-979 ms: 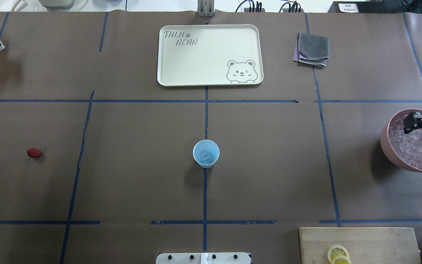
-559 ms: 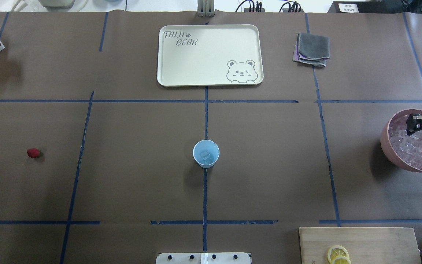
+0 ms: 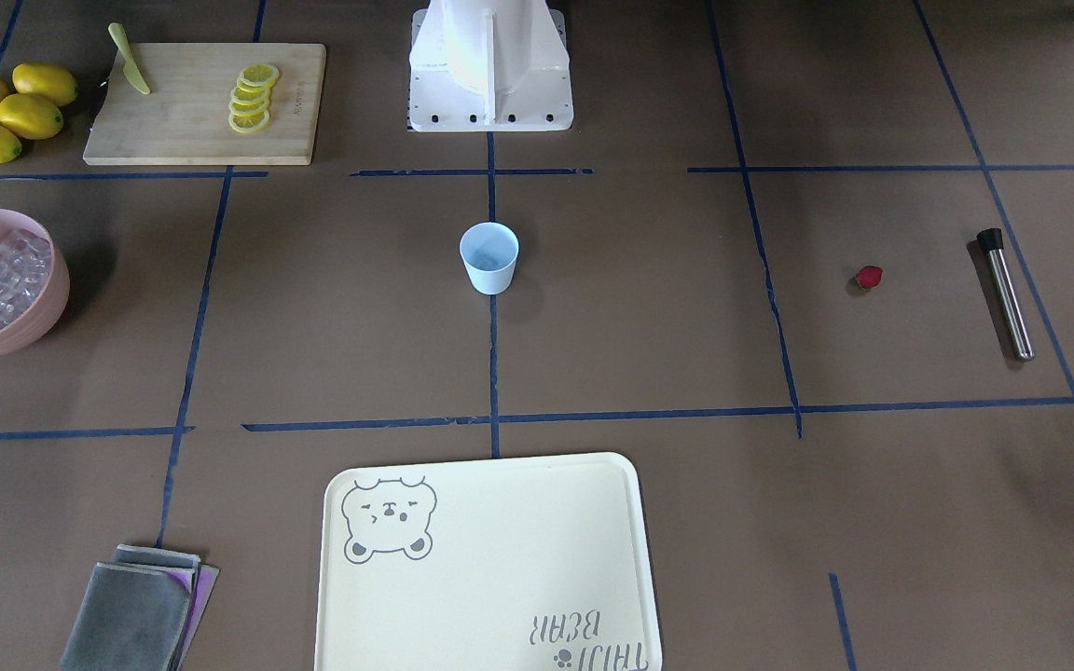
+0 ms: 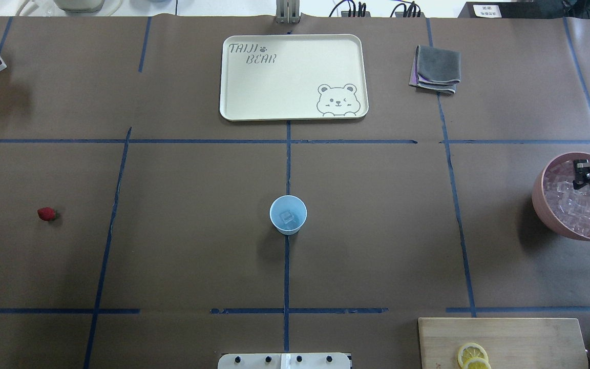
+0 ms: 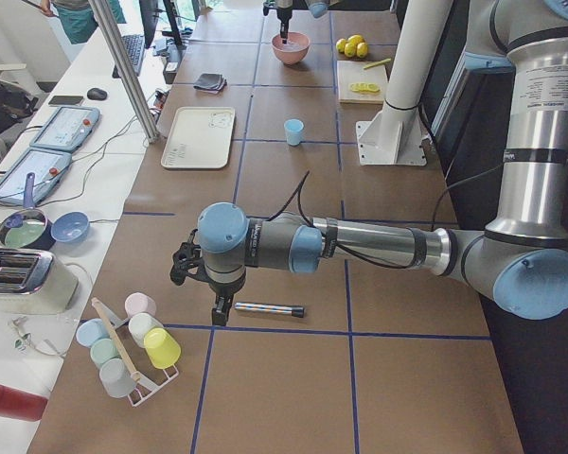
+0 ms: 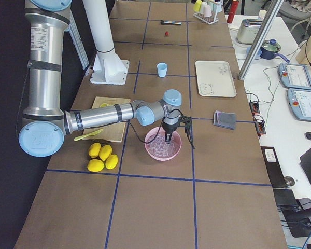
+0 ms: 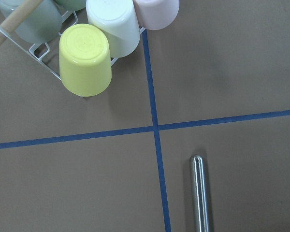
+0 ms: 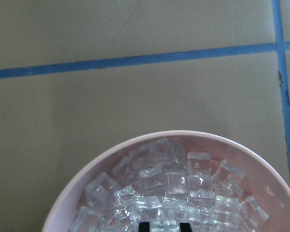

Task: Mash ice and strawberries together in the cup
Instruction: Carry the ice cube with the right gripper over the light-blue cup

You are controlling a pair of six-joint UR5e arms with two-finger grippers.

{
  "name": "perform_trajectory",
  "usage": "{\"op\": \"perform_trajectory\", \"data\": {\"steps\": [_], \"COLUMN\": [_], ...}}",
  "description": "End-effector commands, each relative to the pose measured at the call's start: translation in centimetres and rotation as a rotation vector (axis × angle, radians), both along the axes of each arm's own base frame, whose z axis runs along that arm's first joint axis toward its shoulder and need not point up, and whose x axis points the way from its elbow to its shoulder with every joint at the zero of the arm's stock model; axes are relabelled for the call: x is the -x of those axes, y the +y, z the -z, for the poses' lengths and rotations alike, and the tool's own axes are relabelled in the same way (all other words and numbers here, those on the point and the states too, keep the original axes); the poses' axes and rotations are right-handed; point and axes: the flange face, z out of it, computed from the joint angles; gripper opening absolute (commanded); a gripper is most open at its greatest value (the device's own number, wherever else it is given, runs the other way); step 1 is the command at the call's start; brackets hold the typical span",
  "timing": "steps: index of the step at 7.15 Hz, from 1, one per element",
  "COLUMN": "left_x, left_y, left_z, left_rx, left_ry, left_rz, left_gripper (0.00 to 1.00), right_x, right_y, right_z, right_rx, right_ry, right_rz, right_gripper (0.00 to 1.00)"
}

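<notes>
- The table (image 4: 377, 230), covered in brown paper and blue tape lines, is carrying everything.
- The cream tray (image 4: 274, 87) is lying at the far middle, with nothing on it.
- The pink bowl (image 4: 541, 205) is sitting at the robot's right edge, heaped with ice (image 8: 174, 188).
- The right gripper (image 4: 581, 175) is reaching down into that bowl. Its fingertips (image 8: 144, 226) are closed on an ice cube.
- The left gripper (image 5: 219, 310) is hanging over the metal rod (image 3: 1006, 294) at the table's left end. I cannot tell how its jaws are standing.
- The cup (image 4: 288, 215) is standing upright at the centre on a tape line, holding one ice cube.
- The strawberry (image 4: 46, 213) is lying on the table far left of the cup, near the rod but not touching it.
</notes>
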Motion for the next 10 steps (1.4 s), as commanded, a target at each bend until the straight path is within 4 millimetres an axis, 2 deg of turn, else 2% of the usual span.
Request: {"op": "perform_trajectory", "data": {"steps": [1, 2, 3, 4, 5, 6, 7, 8, 10], "left_x": [0.0, 0.0, 0.0, 0.0, 0.0, 0.0, 0.0, 0.0, 0.0], "left_y": [0.0, 0.1, 0.1, 0.1, 0.1, 0.1, 0.1, 0.1, 0.1], "left_z": [-0.1, -0.3, -0.3, -0.3, -0.3, -0.6, -0.9, -0.9, -0.7], "left_rx": [0.003, 0.006, 0.006, 0.006, 0.006, 0.012, 0.015, 0.015, 0.015], "left_ry": [0.0, 0.0, 0.0, 0.0, 0.0, 0.001, -0.001, -0.001, -0.001], "left_rz": [0.0, 0.0, 0.0, 0.0, 0.0, 0.0, 0.0, 0.0, 0.0], "left_gripper": [1.0, 1.0, 1.0, 1.0, 1.0, 1.0, 1.0, 1.0, 1.0], "right_x": [-4.2, -4.5, -2.7, 1.8, 7.8, 16.0, 22.0, 25.0, 31.7], "right_y": [1.8, 2.3, 0.9, 0.0, -1.0, -1.3, -0.5, 0.3, 0.4], "right_z": [9.7, 13.3, 16.2, 18.9, 22.9, 28.4, 31.8, 34.4, 38.3], "right_rx": [-0.025, -0.041, -0.082, -0.122, -0.123, -0.098, -0.106, -0.108, -0.094], "right_ry": [-0.006, -0.008, -0.023, -0.031, -0.033, -0.025, -0.018, -0.046, -0.068], "right_rz": [-0.061, -0.062, -0.039, 0.02, 0.054, 0.052, 0.021, 0.033, 0.04], "right_gripper": [0.0, 0.0, 0.0, 0.0, 0.0, 0.0, 0.0, 0.0, 0.0]}}
